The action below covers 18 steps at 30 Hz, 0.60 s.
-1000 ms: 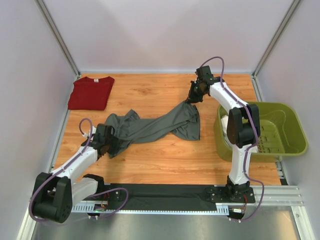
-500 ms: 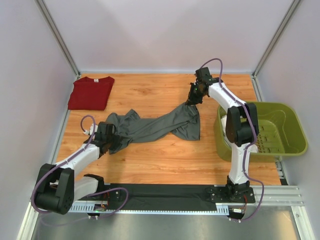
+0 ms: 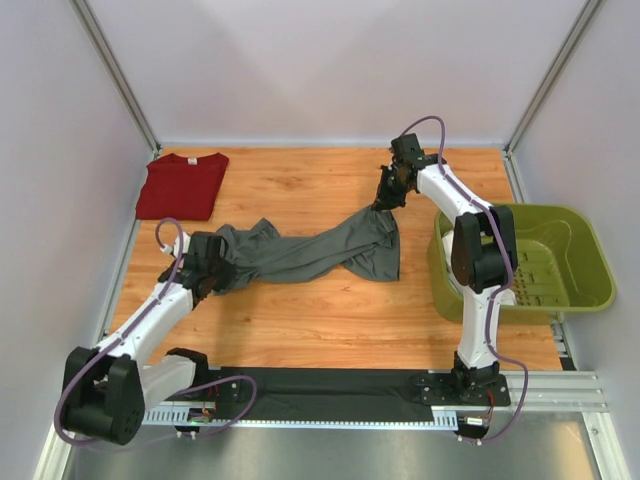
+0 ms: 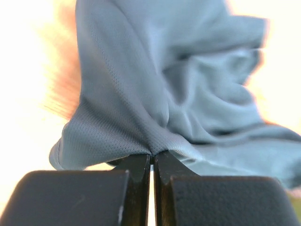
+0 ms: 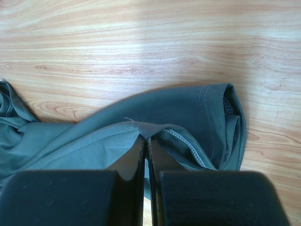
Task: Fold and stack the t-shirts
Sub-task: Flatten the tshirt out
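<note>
Now, the dark grey short-sleeved cotton t-shirt [image 3: 310, 250] lies strung out across the middle of the pale wooden table [image 3: 320, 320]. It is twisted into a loose rope, bunched at the left end and fanned wider at the right.

- Your left gripper [image 4: 153, 157] is pinched fully closed on a peak of the fabric at the left end, with only cloth between the jaws. Hem or plain body there: cannot tell.
- Your right gripper [image 5: 146, 140] is likewise clamped tight on the shirt's far right end, biting on a stitched edge. A seam line shows just beside the tips.
- The dark red folded t-shirt [image 3: 182, 187] lies flat in the far left corner, well apart from the grey one.
- The olive-green plastic basket [image 3: 520, 209] sits at the right edge, not touching either shirt.

Handling, as judged:
- The grey shirt looks light, limp and thin-knit. Expect it to sag, twist and hold no shape between your two grips.
- A single-layer pinch may slide out.
- Take it by hems or shoulder seams, where doubled, stitched cloth gives the jaws something to bite.
- The twist wants undoing before any fold.
</note>
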Each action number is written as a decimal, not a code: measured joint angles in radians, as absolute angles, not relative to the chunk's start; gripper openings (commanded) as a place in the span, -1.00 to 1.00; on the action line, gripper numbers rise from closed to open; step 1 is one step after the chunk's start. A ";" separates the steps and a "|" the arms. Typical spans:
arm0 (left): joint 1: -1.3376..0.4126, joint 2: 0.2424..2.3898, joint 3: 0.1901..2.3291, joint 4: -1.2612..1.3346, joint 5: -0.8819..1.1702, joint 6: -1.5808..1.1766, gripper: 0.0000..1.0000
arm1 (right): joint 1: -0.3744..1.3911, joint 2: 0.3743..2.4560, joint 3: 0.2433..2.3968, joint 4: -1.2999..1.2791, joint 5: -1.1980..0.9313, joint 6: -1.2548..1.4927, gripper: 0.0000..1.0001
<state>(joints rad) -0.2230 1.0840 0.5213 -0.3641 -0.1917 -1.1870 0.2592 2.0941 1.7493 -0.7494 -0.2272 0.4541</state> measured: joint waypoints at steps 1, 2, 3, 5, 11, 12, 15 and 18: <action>-0.223 1.065 0.558 -0.401 -0.194 -1.162 -1.00 | 0.259 2.094 1.751 -0.751 -0.226 0.454 -1.00; -0.223 1.045 0.597 -0.440 -0.197 -1.138 -1.00 | 0.259 2.094 1.754 -0.753 -0.225 0.453 -1.00; -0.223 1.026 0.628 -0.469 -0.199 -1.117 -1.00 | 0.259 2.094 1.755 -0.753 -0.224 0.453 -1.00; -0.223 0.978 0.678 -0.528 -0.206 -1.080 -0.98 | 0.259 2.094 1.755 -0.753 -0.223 0.453 -0.99; -0.223 0.871 0.695 -0.726 -0.154 -1.034 -0.60 | 0.259 2.094 1.748 -0.753 -0.217 0.451 -1.00; -0.223 0.856 0.684 -0.759 -0.134 -1.030 -0.56 | 0.260 2.094 1.743 -0.751 -0.216 0.451 -0.99; -0.223 0.817 0.641 -0.829 -0.107 -1.030 -0.53 | 0.259 2.094 1.716 -0.746 -0.211 0.451 -0.99; -0.223 0.779 0.582 -0.862 -0.094 -1.037 -0.94 | 0.259 2.094 1.694 -0.746 -0.210 0.451 -0.99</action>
<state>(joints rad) -0.2234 0.7788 0.5823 -0.8619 -0.0937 -1.0374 0.2592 2.0941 1.6939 -0.7460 -0.2104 0.4511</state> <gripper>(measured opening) 0.146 0.011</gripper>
